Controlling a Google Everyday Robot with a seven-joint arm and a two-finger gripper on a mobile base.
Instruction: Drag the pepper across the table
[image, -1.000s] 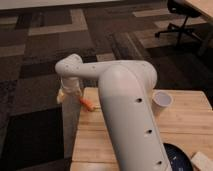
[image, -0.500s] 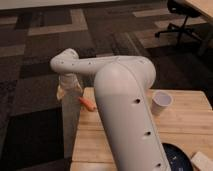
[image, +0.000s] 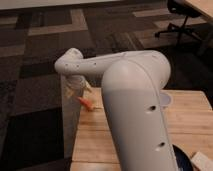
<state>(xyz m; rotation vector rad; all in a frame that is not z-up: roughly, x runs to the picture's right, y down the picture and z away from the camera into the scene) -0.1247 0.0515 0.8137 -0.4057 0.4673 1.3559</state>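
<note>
Pepper (image: 86, 103) still near far-left corner of table (image: 190, 125), unmoved since a second ago. Gripper (image: 79, 85) directly above pepper, open. Whether dragging underway impossible to tell, edge close.

Your robot's bulky white, smooth-shelled arm (image: 135, 105) fills the foreground, rising from bottom right and bending at a rounded elbow. Its slimmer perforated white forearm (image: 87, 65) extends leftward to a rounded wrist joint. Your pale two-finger gripper (image: 76, 85) hangs downward beneath that wrist.
</note>
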